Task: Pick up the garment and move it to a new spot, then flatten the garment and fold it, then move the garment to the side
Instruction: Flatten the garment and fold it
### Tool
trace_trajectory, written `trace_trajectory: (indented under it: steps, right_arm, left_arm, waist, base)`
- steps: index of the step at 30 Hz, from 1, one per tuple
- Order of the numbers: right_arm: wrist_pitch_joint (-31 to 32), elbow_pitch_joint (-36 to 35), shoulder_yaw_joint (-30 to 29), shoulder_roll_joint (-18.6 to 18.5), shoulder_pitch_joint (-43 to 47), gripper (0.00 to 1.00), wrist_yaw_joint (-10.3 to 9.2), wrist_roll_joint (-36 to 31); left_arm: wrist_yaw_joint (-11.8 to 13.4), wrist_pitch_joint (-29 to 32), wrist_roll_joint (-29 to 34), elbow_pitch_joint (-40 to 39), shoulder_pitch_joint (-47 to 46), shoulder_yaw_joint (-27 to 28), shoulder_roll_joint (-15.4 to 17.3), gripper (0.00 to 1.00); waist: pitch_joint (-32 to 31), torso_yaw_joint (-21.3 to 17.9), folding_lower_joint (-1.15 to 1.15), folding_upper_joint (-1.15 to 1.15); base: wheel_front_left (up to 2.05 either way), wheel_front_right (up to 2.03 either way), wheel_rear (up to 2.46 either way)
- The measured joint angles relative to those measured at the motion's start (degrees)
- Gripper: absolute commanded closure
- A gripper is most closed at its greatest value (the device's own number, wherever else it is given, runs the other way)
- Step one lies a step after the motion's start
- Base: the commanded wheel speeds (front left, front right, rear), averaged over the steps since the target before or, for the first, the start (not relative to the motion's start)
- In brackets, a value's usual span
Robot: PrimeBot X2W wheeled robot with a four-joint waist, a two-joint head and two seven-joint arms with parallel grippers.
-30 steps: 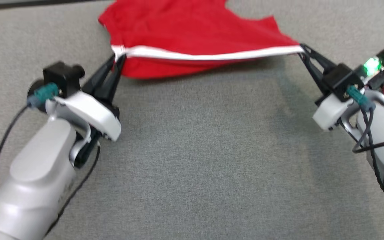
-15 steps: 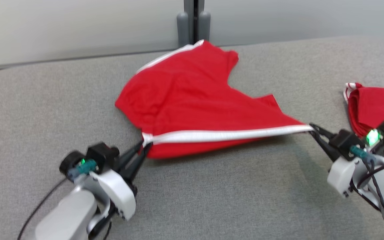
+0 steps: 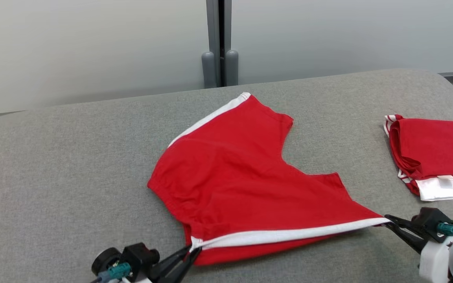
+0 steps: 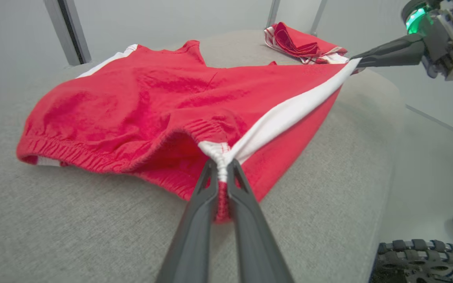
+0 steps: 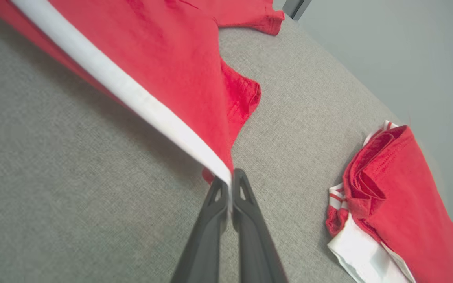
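Near edge of bench (image 3: 53,204): left gripper (image 3: 192,248) pinches the gathered waistband corner of the shorts (image 3: 242,184), jaws pressed on the cloth, fingers low and pointing far-right. Right gripper (image 3: 387,218) pinches the hem end of the white stripe (image 3: 281,236), jaws pressed together, fingers pointing left.

The stripe runs left-right between them, taut and slightly off the bench. The rest of the shorts lies beyond it, spread mid-bench toward the far edge. Each arm holds its own corner; neither is nearer.

Judgement: flattening step; the next move turns on keeping that axis taut. At the right edge, apart: folded pile (image 3: 435,153).
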Motion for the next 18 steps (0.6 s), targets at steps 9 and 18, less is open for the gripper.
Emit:
trace_trajectory:
  steps: [9, 18]
  right_arm:
    - [5.32, -12.25, 1.9, -9.77, 0.06, 1.0, -0.01, 3.0]
    - [9.04, -15.44, 2.01, -12.59, -9.54, 1.0, -0.01, 1.37]
  left_arm:
    - [1.11, 2.14, 0.51, -7.82, 3.28, -2.33, 2.46, 1.0]
    - [3.02, 1.99, -0.18, -10.81, -0.69, 1.04, 1.4, 1.0]
  waist:
    - [-0.39, 0.17, 0.0, 0.0]
    - [1.36, 3.31, 0.0, 0.0]
  base:
    - [0.0, 0.0, 0.0]
    - [0.0, 0.0, 0.0]
